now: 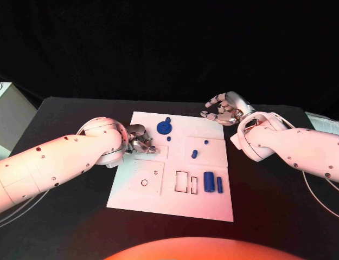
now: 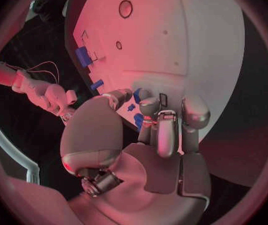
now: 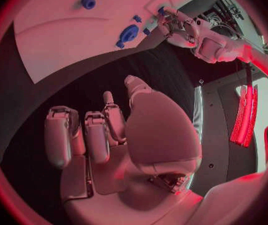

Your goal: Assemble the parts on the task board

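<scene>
The white task board [image 1: 177, 162] lies mid-table. On it sit a round blue disc [image 1: 165, 128], a small peg [image 1: 167, 119], two short pieces [image 1: 194, 154] and a larger blue block [image 1: 208, 181] beside empty slots. My left hand [image 1: 138, 138] hovers over the board's far left part with its fingers curled down. In the left wrist view small blue pieces [image 2: 137, 97] show between its fingertips [image 2: 149, 107]; whether it pinches one is unclear. My right hand [image 1: 225, 110] hangs over the black table past the board's far right corner, fingers apart and holding nothing.
A white box [image 1: 1, 114] stands off the table's left side. A pale object [image 1: 326, 122] lies at the right edge behind my right arm. Cables [image 1: 326, 197] trail under that arm. Black table surface [image 1: 75, 216] surrounds the board.
</scene>
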